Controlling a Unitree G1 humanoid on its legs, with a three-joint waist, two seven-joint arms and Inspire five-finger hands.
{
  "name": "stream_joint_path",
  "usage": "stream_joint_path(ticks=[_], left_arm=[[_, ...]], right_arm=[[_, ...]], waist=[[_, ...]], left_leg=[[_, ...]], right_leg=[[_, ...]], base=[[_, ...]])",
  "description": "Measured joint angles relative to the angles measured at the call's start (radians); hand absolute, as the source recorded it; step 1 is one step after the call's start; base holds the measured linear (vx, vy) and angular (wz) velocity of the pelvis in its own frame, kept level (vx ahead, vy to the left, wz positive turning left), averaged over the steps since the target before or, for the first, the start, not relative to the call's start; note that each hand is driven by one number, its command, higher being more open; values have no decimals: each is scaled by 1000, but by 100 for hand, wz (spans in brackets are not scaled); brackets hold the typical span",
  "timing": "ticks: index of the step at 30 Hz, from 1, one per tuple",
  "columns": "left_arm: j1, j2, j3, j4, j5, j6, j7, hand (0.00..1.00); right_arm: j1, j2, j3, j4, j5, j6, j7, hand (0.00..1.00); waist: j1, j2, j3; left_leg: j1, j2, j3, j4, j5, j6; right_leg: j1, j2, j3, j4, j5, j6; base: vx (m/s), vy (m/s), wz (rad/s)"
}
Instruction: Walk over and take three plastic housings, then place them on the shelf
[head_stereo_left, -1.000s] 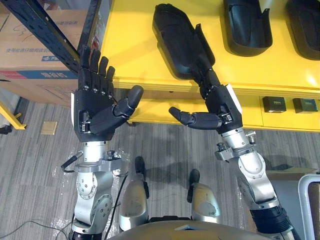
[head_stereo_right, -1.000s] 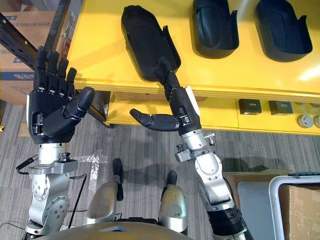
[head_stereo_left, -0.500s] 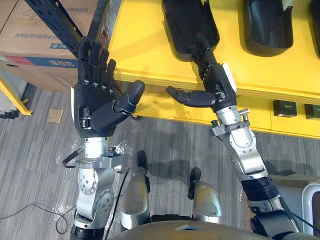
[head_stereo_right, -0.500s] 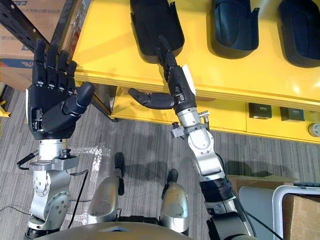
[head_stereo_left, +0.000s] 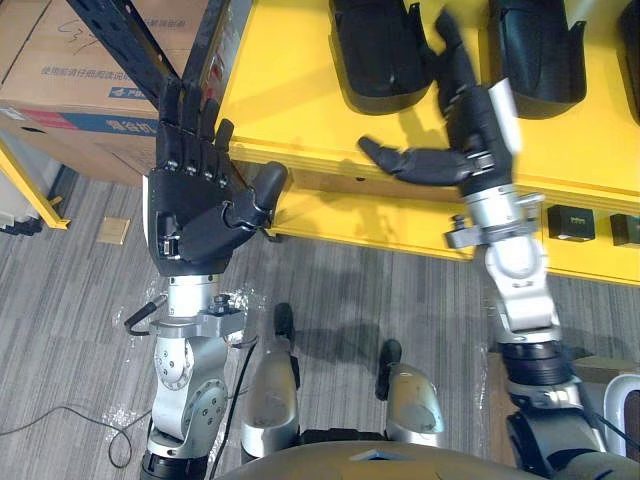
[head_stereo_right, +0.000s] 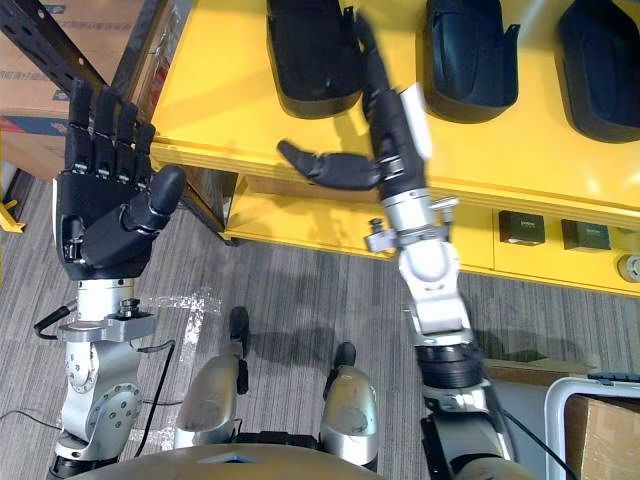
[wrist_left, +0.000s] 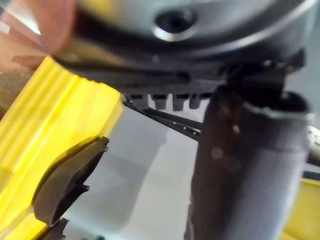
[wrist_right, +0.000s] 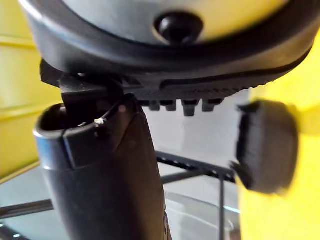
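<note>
Palm toward my camera, left robot hand (head_stereo_left: 195, 205) stands upright, straight-fingered, empty; right robot hand (head_stereo_left: 478, 130), likewise outstretched, reaches over the counter (head_stereo_left: 290, 90) between left housing (head_stereo_left: 380, 50) and middle housing (head_stereo_left: 535, 50).

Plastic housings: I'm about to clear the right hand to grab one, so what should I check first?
1. Right hand open and empty: ok.
2. Left hand open and empty: ok.
3. Three housings lying on the yellow table, left housing, middle housing, right housing: ok.
4. Right hand centred on a housing: not ok, it points between the left and middle ones.
5. Contact with a housing: cannot tell.
</note>
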Motion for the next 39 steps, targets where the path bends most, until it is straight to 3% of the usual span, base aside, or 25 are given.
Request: stream_joint_path(ticks=[3, 5, 7, 10, 15, 21, 29, 33, 34, 39], left_arm=[[27, 1, -1, 0, -12, 0, -6, 100], [52, 3, -4, 9, -30, 10, -21, 100], [61, 8, -4, 9, -33, 18, -24, 100], [71, 39, -15, 40, -33, 24, -34, 100], [73, 78, -25, 51, -41, 38, -39, 100], [75, 101, -23, 92, -41, 40, -40, 100], [66, 100, -37, 97, -40, 40, -59, 100], [62, 99, -40, 99, -45, 39, -61, 100], [60, 98, -41, 99, -49, 39, -62, 100], [27, 98, -40, 99, -72, 39, -62, 100]], right_arm=[[-2, -124, -65, -66, -84, -23, 17, 100], [-4, -216, -46, -67, -153, -12, 58, 100], [-16, -259, -15, -57, -156, 2, 86, 100], [-93, -367, 134, 44, -191, 46, 172, 100], [-204, -461, 292, 244, -195, 88, 214, 100], [-343, -501, 402, 361, -308, 122, 214, 100], [-496, -500, 514, 544, -312, 225, 214, 100], [-570, -500, 537, 615, -310, 248, 222, 100], [-597, -500, 540, 631, -310, 250, 231, 0], [-691, -499, 577, 680, -310, 273, 249, 0]], waist=[[-8, -3, -14], [-19, -10, -67], [-20, -20, -75], [-10, -43, -125], [32, -58, -134], [60, -60, -134], [78, -54, -121], [86, -51, -99], [85, -50, -96], [88, -47, -37]], left_leg=[[32, 2, 13, -20, -1, 1], [35, 3, 23, -31, -1, -1], [54, 3, 27, -32, -2, 0], [70, 5, 29, -37, -7, 0], [84, 4, 27, -64, -5, -1], [82, 4, 27, -87, 12, -2], [61, 4, 28, -88, 24, -1], [56, 5, 28, -79, 24, -1], [42, 5, 28, -76, 25, -1], [24, 6, 24, -46, 29, -1]], right_leg=[[27, 2, 1, -20, 2, 4], [34, 4, 0, -42, 10, 15], [58, 5, 0, -56, 15, 22], [89, 11, -1, -92, 32, 33], [116, 15, -16, -125, 56, 43], [117, 17, -24, -139, 70, 41], [107, 20, -26, -151, 71, 37], [106, 20, -26, -151, 71, 35], [94, 21, -27, -151, 73, 33], [89, 21, -28, -145, 76, 29]], base=[[10, -12, -7], [54, -3, -4], [62, 1, -4], [25, -1, 0], [-9, 12, 11], [-14, 7, 5], [-24, -2, 2], [-11, 0, 0], [0, 0, 0], [-2, -3, 1]])
